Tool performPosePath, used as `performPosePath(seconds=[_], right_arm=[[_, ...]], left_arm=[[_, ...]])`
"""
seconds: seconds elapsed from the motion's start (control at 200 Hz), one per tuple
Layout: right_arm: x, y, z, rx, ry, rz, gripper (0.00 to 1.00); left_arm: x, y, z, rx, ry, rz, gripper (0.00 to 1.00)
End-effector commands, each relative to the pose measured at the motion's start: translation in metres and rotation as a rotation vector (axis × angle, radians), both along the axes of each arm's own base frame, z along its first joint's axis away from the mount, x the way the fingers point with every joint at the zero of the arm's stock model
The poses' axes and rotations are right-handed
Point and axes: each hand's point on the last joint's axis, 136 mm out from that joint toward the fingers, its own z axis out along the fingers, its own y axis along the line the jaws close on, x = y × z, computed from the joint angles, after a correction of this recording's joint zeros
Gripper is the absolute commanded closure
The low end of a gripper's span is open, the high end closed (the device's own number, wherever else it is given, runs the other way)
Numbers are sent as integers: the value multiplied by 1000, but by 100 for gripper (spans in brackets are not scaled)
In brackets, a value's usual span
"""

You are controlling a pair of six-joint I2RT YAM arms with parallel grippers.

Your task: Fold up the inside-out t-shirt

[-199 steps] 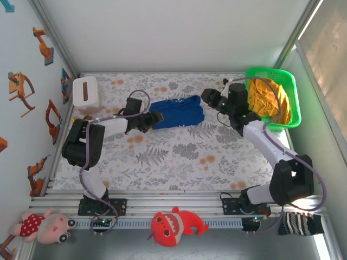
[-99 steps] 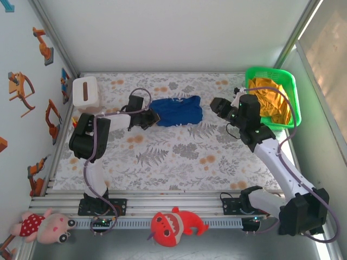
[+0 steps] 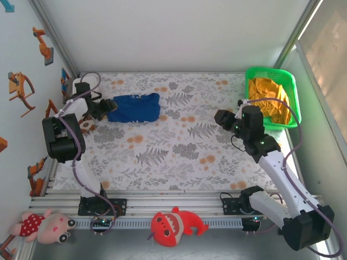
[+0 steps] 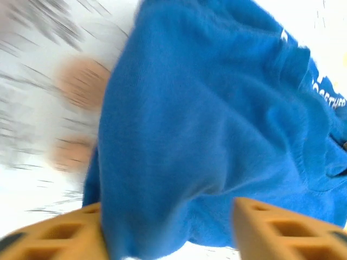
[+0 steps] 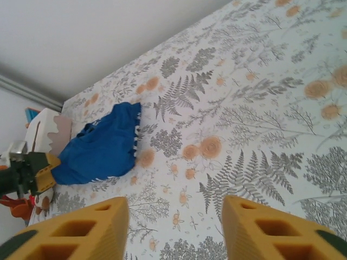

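The inside-out t-shirt (image 3: 133, 108) lies folded, a roughly rectangular royal-blue bundle on the floral table cover at the back left. White lettering shows on it (image 4: 217, 119) in the left wrist view. My left gripper (image 3: 98, 108) is at the shirt's left end. Its yellow fingers (image 4: 59, 233) stand wide apart with a fold of blue cloth lying loose between them, and the gripper (image 4: 168, 216) is open. My right gripper (image 3: 223, 117) hovers open over bare floral cloth (image 5: 173, 216), far to the right of the shirt (image 5: 103, 149).
A green basket (image 3: 271, 70) holding an orange-yellow garment (image 3: 268, 97) stands at the back right corner. The white tissue box (image 5: 46, 127) sits by the left wall behind the left gripper (image 5: 32, 170). Plush toys (image 3: 176, 225) lie below the near rail.
The shirt has slid from mid-table to the back left, pulled by my left gripper, which shut and then opened. My right arm drew back toward the right and its jaws widened.
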Motion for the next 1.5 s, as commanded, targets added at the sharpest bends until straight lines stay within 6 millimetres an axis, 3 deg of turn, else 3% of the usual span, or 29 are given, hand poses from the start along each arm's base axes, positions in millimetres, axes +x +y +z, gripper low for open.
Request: performPosePath(seconds=[0.0, 0.03, 0.055, 0.095, 0.26, 0.401, 0.461, 0.626, 0.911, 0.966, 1.167, 1.242, 1.307, 1.352, 1.412, 1.497], right_arm=[[-7, -26, -9, -138, 19, -75, 34], [-8, -33, -9, -180, 24, -96, 26], [-9, -40, -10, -216, 32, -118, 13], [-9, -50, -8, -266, 34, -156, 5], [-1, -95, 5, -462, 8, -346, 2], [12, -130, 7, -615, -65, -535, 0], [19, -136, 4, -651, -106, -565, 0], [42, -137, -33, -802, -67, -503, 0], [57, -148, -106, -900, -95, -510, 0], [57, -149, -117, -898, -140, -508, 1], [67, -135, -118, -786, -269, -320, 1], [71, -134, -131, -779, -305, -296, 1], [70, -146, -146, -703, -278, -313, 3], [78, -150, -143, -685, -312, -328, 2], [86, -154, -153, -653, -202, -296, 2], [86, -157, -152, -626, -211, -294, 1]], left_arm=[[-14, 23, 36, 47, -28, -38, 4], [-14, 28, 44, 73, -47, -34, 4], [-15, 29, 53, 89, -65, -34, 4], [-16, 29, 65, 98, -92, -32, 4], [-29, 19, 108, 119, -207, -32, 4], [-47, 13, 126, 233, -316, -18, 4], [-52, 14, 129, 288, -373, 2, 4], [-62, 18, 108, 379, -517, 43, 4], [-68, 28, 30, 543, -563, 27, 4], [-65, 27, 26, 545, -603, 27, 4], [-56, 15, 18, 551, -707, -36, 4], [-56, 7, 13, 570, -714, -71, 4], [-57, 7, 11, 571, -717, -71, 4], [-58, 6, 9, 570, -730, -74, 4], [-58, 5, 9, 572, -742, -70, 4], [-58, 6, 9, 575, -735, -69, 4]])
